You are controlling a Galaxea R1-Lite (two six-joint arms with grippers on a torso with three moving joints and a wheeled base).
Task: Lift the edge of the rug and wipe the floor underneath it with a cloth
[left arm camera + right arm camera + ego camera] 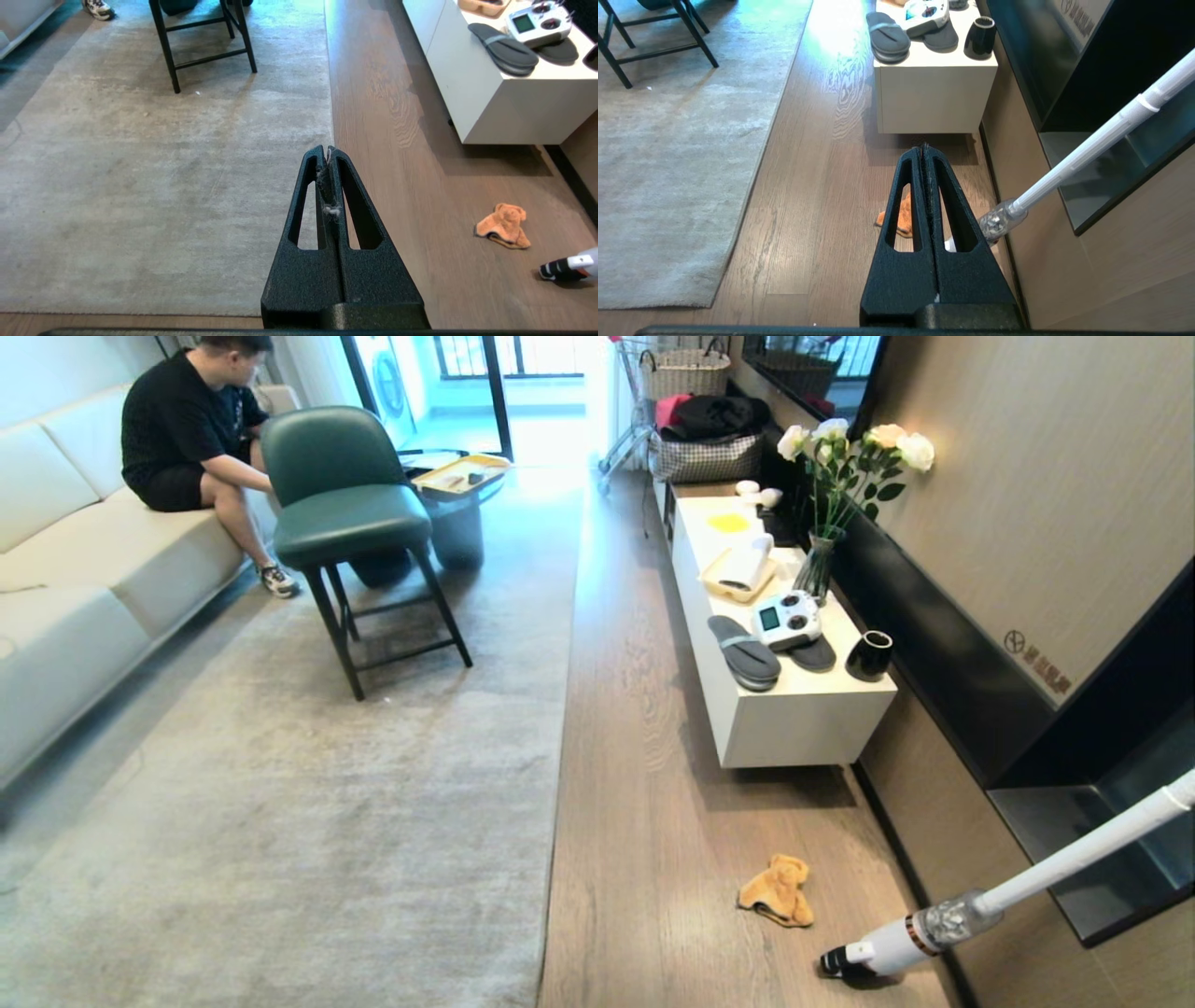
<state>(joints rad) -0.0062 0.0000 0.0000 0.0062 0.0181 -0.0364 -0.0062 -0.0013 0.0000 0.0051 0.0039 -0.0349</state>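
Cloth (777, 890) untouched; grippers (325, 150) apparently empty, closed.

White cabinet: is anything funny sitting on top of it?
Yes. A pair of grey slippers lies on the white cabinet, beside a white remote controller, though slippers belong on the floor. The orange cloth lies crumpled on the floor.

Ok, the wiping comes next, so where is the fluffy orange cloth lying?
In the head view the fluffy orange cloth lies on the brown wooden floor, right of the grey rug's edge, between the white cabinet and the white stick vacuum.
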